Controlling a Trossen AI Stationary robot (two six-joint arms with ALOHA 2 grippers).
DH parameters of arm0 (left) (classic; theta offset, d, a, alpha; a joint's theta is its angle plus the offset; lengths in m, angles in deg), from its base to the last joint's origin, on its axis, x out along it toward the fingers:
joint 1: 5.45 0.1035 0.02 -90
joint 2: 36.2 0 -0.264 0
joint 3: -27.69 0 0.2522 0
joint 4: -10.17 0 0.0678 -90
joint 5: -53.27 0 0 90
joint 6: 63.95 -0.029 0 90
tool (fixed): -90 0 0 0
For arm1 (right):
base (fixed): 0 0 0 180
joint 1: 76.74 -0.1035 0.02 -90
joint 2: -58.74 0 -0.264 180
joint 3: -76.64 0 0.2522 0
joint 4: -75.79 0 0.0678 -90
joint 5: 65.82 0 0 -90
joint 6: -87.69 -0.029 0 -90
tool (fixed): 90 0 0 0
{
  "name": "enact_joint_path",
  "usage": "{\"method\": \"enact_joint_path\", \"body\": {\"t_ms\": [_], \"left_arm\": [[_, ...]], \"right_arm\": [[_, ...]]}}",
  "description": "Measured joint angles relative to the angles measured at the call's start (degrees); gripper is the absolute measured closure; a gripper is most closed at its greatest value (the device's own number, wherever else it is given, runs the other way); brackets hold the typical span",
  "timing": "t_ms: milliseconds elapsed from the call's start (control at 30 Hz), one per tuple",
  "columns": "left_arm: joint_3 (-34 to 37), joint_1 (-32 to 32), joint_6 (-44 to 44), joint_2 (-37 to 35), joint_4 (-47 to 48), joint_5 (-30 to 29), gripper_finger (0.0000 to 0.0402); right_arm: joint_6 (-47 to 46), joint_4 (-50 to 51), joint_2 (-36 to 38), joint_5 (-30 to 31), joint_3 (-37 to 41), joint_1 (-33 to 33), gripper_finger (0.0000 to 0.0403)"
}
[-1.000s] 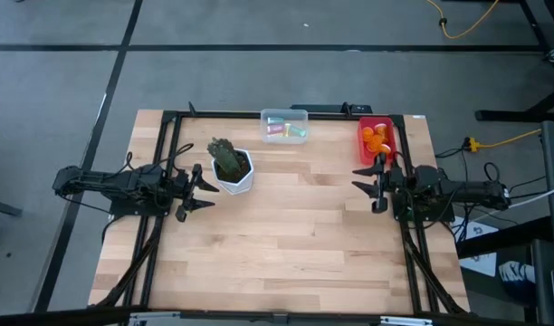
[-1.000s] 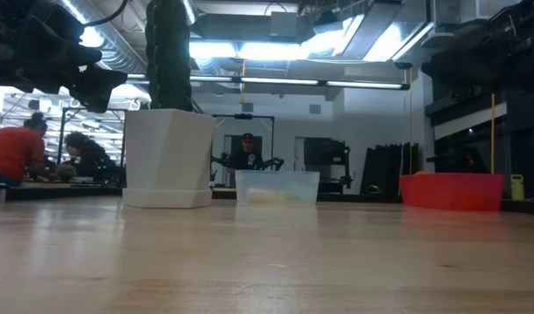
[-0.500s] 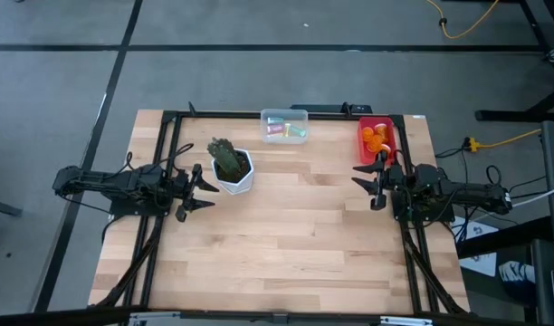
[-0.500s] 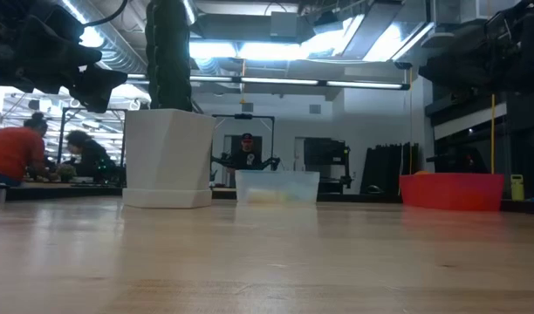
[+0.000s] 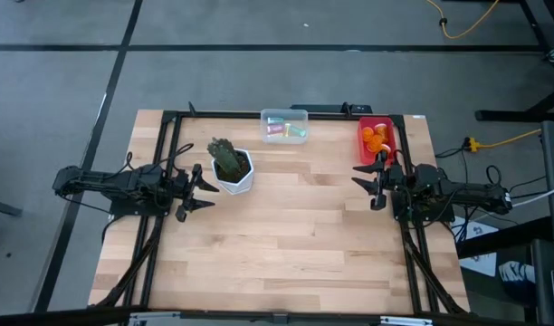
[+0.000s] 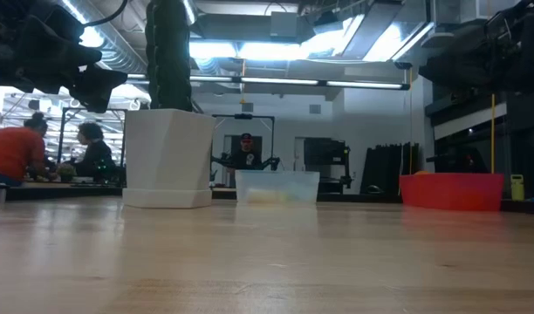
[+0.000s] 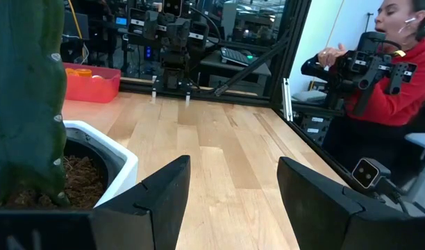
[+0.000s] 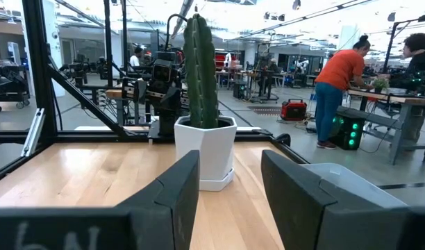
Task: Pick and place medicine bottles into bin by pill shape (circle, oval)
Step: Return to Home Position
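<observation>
The medicine bottles point(image 5: 286, 132) lie in two bins at the table's point(image 5: 286, 235) far edge. Green and pink ones are in the clear bin point(image 5: 284, 112), and the orange bottles point(image 5: 377, 136) are in the red bin point(image 5: 391, 138). The left claw point(image 5: 202, 188) hovers released and empty, just beside the white cactus pot point(image 5: 243, 177). The right claw point(image 5: 358, 178), likewise released and empty, hovers near the red bin.
</observation>
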Motion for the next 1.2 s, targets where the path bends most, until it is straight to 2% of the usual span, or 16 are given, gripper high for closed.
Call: {"method": "enact_joint_path", "body": {"t_ms": [367, 1200], "left_arm": [[0.0, 0.0, 0.0, 0.0, 0.0, 0.0, 0.0191], [0.0, 0.0, 0.0, 0.0, 0.0, 0.0, 0.0191]], "right_arm": [[0.0, 0.0, 0.0, 0.0, 0.0, -2.3, 0.0244], [0.0, 0.0, -0.2, 0.0, 0.0, -0.7, 0.0244]]}}
